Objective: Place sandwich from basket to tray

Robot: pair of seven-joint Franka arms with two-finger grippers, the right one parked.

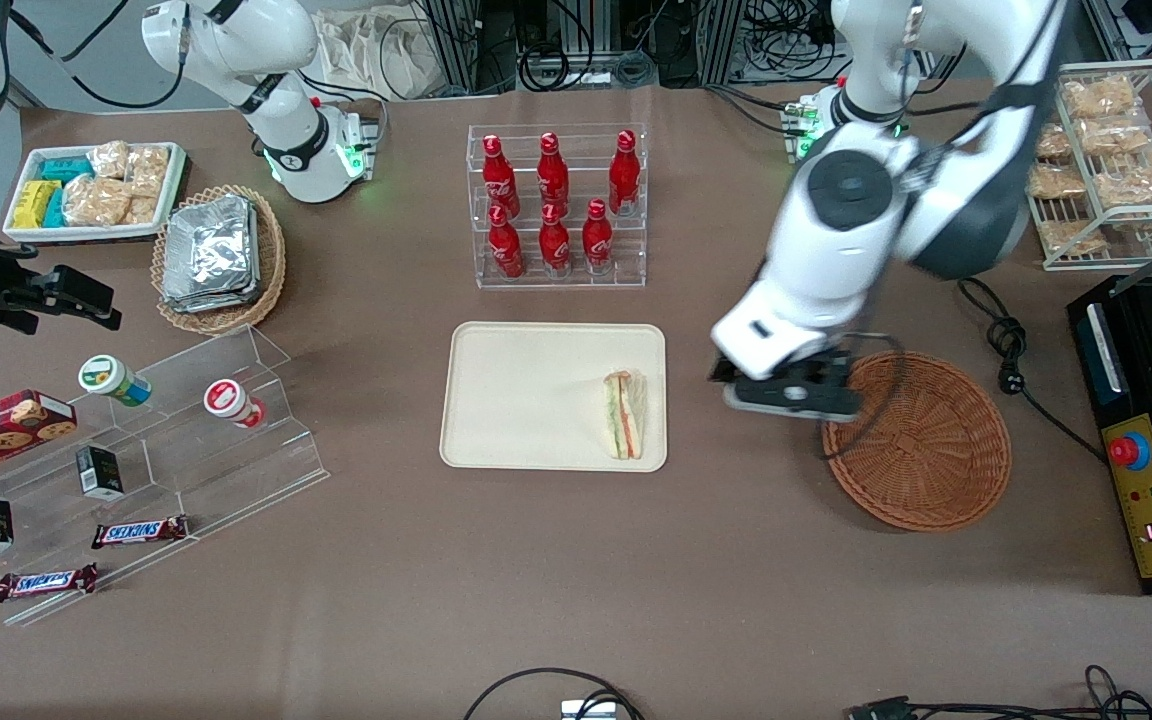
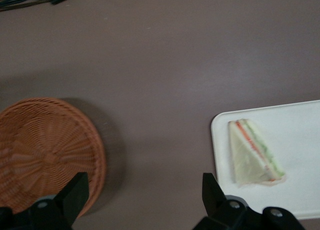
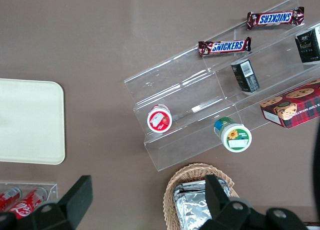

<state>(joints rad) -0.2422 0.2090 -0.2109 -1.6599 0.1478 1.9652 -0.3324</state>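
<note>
Hand [image 1: 789, 392] hung open and empty above the desk, between the basket [image 1: 921, 440] and the tray [image 1: 536, 390]. Sandwich [image 1: 626, 414] lay on the tray's edge nearest the hand, its long axis along that edge.

I count one sandwich [image 1: 626, 415] on one tray [image 1: 526, 400], one empty basket [image 1: 926, 450], six red bottles [image 1: 554, 205] (two rows of three), two Snickers bars [image 1: 139, 531], and my one end effector [image 1: 786, 392], above the bench between tray and basket.
</note>
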